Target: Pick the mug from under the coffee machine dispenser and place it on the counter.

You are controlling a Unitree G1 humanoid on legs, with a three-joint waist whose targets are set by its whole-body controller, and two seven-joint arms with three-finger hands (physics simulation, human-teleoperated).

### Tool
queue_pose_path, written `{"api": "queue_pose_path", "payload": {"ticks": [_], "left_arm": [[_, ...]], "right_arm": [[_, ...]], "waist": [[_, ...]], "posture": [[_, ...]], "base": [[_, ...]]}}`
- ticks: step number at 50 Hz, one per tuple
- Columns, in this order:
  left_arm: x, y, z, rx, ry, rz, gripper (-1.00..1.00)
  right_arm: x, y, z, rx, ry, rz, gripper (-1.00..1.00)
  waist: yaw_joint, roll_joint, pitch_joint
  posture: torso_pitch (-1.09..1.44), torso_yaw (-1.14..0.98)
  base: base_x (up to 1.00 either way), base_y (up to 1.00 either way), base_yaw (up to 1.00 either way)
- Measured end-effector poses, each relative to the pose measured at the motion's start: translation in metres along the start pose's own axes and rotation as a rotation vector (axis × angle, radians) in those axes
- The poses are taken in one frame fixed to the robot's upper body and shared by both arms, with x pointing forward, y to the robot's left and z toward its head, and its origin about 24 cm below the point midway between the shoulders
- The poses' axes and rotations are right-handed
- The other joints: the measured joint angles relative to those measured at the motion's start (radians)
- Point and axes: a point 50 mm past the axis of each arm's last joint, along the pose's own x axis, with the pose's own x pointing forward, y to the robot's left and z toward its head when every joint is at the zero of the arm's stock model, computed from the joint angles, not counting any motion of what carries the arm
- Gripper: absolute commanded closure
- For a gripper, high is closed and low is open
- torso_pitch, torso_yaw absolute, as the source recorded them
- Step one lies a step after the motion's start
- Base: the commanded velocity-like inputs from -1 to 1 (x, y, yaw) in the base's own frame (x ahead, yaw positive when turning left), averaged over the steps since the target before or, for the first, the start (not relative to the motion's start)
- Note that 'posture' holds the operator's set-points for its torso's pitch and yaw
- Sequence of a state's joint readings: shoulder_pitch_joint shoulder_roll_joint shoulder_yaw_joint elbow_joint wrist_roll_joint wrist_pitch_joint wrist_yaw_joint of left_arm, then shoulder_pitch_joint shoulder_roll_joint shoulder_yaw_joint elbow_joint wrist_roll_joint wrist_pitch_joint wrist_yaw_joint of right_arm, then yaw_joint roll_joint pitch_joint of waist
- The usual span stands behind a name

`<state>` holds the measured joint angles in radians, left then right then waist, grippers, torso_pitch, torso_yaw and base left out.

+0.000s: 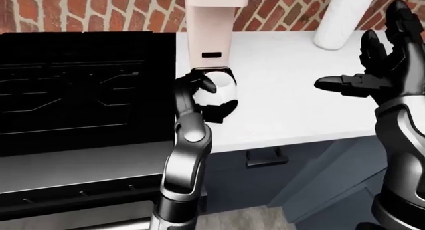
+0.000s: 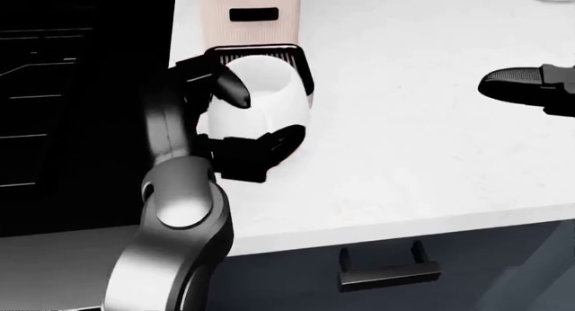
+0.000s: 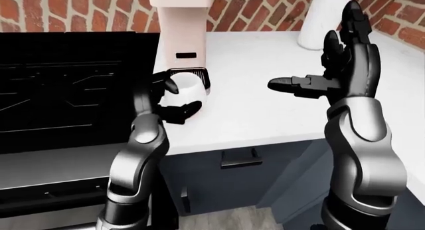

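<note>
A white mug (image 2: pixel 261 98) is held in front of the black drip grate (image 2: pixel 256 53) at the foot of the pale coffee machine (image 1: pixel 209 35), seen in the head view at upper centre. My left hand (image 2: pixel 265 115) is closed round the mug from its left side, with one finger (image 2: pixel 229 88) over the upper part and the others (image 2: pixel 261 149) under the lower part. My right hand (image 3: pixel 325 65) is open and empty, raised above the white counter (image 2: pixel 431 163) to the right of the mug.
A black stove (image 1: pixel 79 90) fills the left of the eye views, right beside the coffee machine. A white cylinder (image 1: pixel 345 15) stands at the brick wall at upper right. A dark drawer with a handle (image 2: pixel 386 270) lies below the counter edge.
</note>
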<state>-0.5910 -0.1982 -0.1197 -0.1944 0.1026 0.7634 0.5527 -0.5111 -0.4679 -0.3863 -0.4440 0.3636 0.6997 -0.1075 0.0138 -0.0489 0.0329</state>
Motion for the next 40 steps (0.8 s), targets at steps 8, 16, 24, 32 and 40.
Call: {"api": "queue_pose_path", "payload": {"ticks": [8,16,24,32,40], "left_arm": [[-0.001,0.004,-0.005,0.002,-0.017,0.008,1.00],[-0.011,0.006,-0.023,0.019,0.038,-0.003,1.00],[-0.013,0.006,-0.026,0.021,0.017,-0.010,1.00],[-0.011,0.005,-0.029,0.021,0.008,-0.015,0.70],[-0.014,0.002,-0.030,0.015,0.022,-0.046,-1.00]], "right_arm": [[-0.001,-0.001,0.000,0.000,0.000,-0.002,-1.00],[-0.002,-0.001,0.000,-0.001,-0.002,-0.003,-1.00],[-0.002,0.000,-0.001,0.001,0.003,-0.002,-1.00],[-0.001,0.000,0.000,0.000,-0.002,0.002,-1.00],[-0.001,0.000,0.001,0.000,-0.003,0.002,-1.00]], "waist": [[0.000,-0.001,-0.005],[0.003,-0.001,-0.005],[0.005,-0.001,-0.010],[0.004,-0.002,-0.013],[0.005,-0.002,-0.014]], "posture": [[0.00,0.00],[0.00,0.00],[0.00,0.00],[0.00,0.00],[0.00,0.00]], "base": [[0.00,0.00,0.00],[0.00,0.00,0.00],[0.00,0.00,0.00],[0.00,0.00,0.00],[0.00,0.00,0.00]]}}
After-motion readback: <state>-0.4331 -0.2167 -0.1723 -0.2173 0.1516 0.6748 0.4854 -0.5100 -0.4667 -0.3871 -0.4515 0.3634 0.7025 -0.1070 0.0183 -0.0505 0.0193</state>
